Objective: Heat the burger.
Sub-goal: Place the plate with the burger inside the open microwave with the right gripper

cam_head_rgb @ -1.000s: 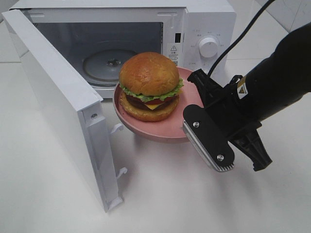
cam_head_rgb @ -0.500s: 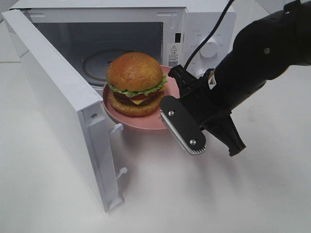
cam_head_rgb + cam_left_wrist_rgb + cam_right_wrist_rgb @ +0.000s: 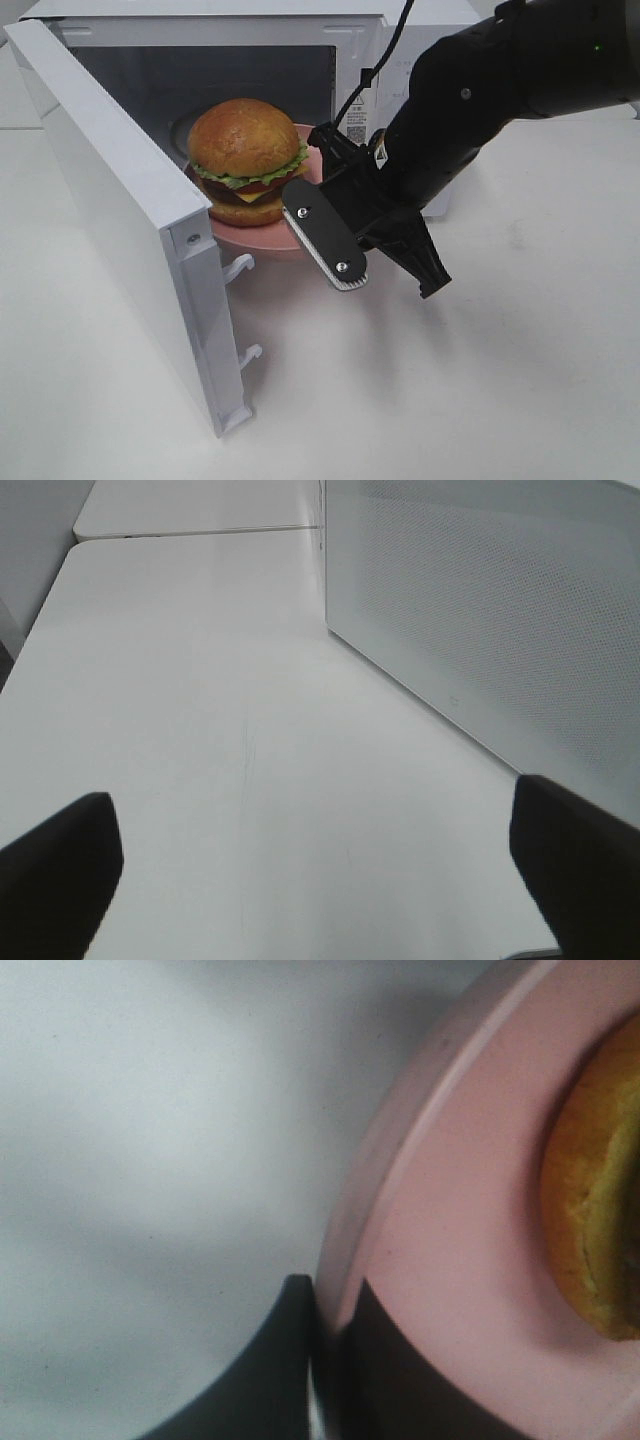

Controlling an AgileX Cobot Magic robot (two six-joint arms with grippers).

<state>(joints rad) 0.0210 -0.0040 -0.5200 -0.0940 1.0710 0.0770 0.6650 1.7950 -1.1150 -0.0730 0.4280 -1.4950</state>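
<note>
A: High view: where's the burger (image 3: 247, 160)?
B: Upper middle of the frame, on a pink plate (image 3: 268, 238) at the mouth of the microwave (image 3: 425, 50), whose door (image 3: 120, 220) swings out to the left. The right gripper (image 3: 303, 208) is clamped on the plate's right rim.
A: Left wrist?
B: The left gripper (image 3: 318, 880) has its jaws wide apart over the table (image 3: 200, 730), beside the microwave's wall.
A: Right wrist?
B: The fingers (image 3: 285, 1360) pinch the plate rim, and the burger sits further in on the plate.

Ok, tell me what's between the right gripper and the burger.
Only bare pink plate: the right gripper pinches its rim, the burger sits further in. Right wrist view.
</note>
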